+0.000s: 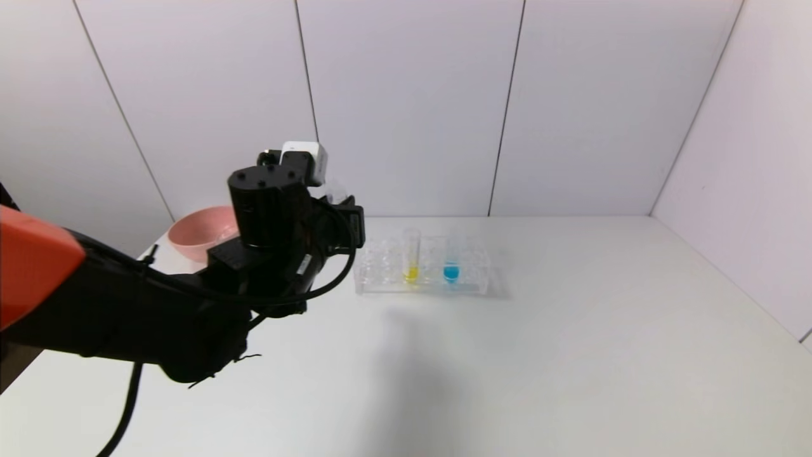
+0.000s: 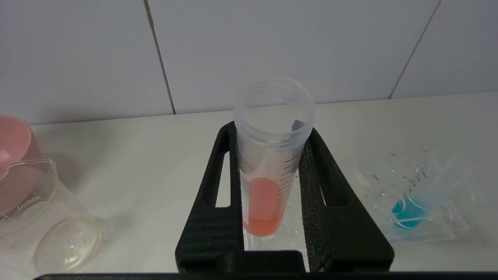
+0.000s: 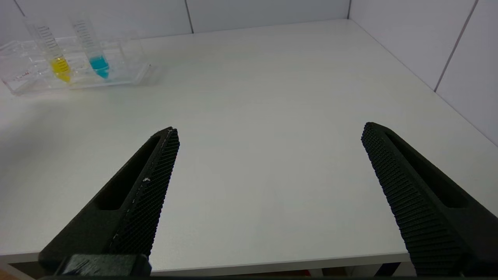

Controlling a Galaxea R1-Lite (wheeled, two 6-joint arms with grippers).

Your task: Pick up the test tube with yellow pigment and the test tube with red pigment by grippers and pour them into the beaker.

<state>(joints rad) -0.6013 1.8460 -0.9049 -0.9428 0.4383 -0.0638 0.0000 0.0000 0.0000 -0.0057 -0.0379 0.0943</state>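
Observation:
My left gripper (image 2: 271,130) is shut on the test tube with red pigment (image 2: 264,206) and holds it upright above the table, left of the rack. In the head view the left gripper (image 1: 346,219) is raised in front of the pink bowl, and the arm hides the beaker there. The beaker (image 2: 39,217) stands empty to the gripper's left in the left wrist view. The test tube with yellow pigment (image 1: 412,254) stands in the clear rack (image 1: 472,282) and also shows in the right wrist view (image 3: 58,66). My right gripper (image 3: 268,134) is open and empty over the table's near edge.
A blue-liquid tube (image 1: 451,270) stands in the rack beside the yellow one. A pink bowl (image 1: 196,231) sits at the back left, just behind the beaker. White wall panels close the back and right. The white table (image 1: 571,355) stretches bare to the right and front.

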